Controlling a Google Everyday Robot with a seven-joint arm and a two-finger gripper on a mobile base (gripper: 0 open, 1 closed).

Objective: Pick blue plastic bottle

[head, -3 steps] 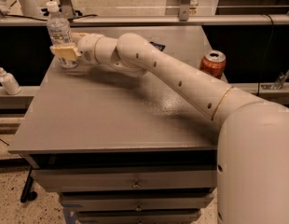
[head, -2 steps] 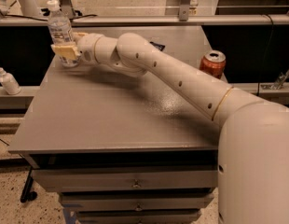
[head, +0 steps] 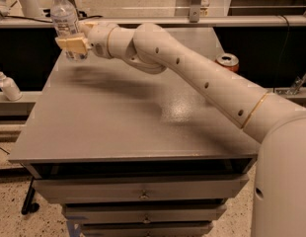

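Note:
The blue plastic bottle [head: 64,21] is a tall clear bottle with a white cap and a pale label. It is upright at the far left, lifted above the grey table [head: 128,117]. My gripper [head: 72,44] is shut on the bottle's lower half, its tan fingers [head: 74,44] across the front of it. The white arm reaches in from the lower right across the table.
A red soda can [head: 227,60] stands at the table's right edge behind the arm. A small white pump-top bottle [head: 7,85] stands on a ledge to the left of the table. Drawers sit below the table front. A rail runs behind the table.
The bottle has left the table top and gone up with my gripper shut on it. The arm has risen with it.

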